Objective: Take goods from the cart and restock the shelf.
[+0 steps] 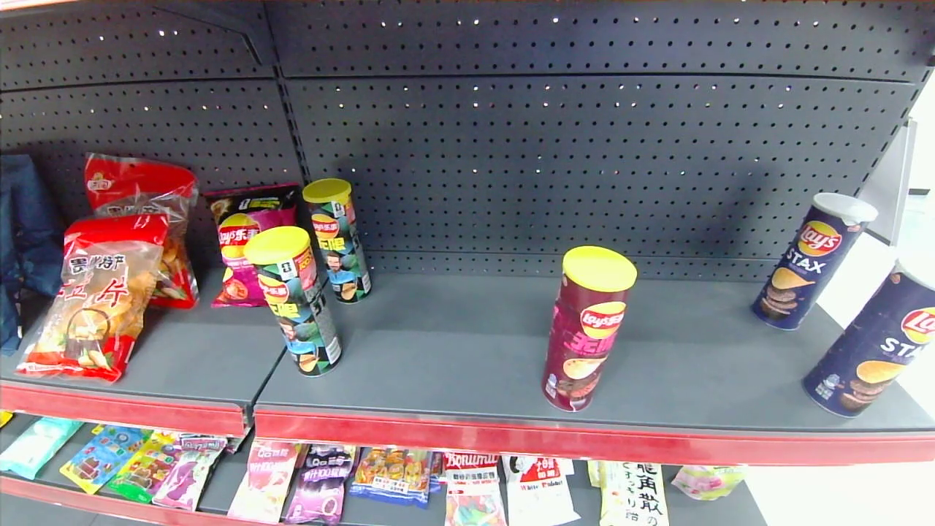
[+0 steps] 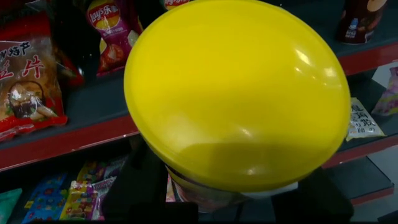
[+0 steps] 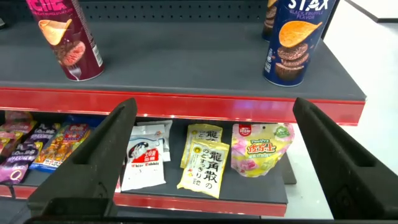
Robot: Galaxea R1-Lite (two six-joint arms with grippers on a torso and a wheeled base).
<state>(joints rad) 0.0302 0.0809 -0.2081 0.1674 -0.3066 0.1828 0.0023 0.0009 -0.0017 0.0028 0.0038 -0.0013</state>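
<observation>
Left hand (image 2: 230,198) seemingly grips a yellow-lidded can (image 2: 236,93); right hand (image 3: 214,112) gapes wide, empty, before the shelf (image 3: 186,62)

Red snack bags (image 1: 98,299) lean beside a magenta crisp bag (image 1: 245,241); small packets (image 1: 391,475) below.

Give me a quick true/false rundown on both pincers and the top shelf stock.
1. The left pincer holds a yellow-lidded can. True.
2. The right pincer is shut on a can. False: it is open and holds nothing.
3. A maroon can stands upright on the upper shelf. True.
4. The dark blue cans lie on their sides. False: both stand on their bases at the shelf's right end.
5. The red snack bags sit at the shelf's right end. False: they are at its left end.
</observation>
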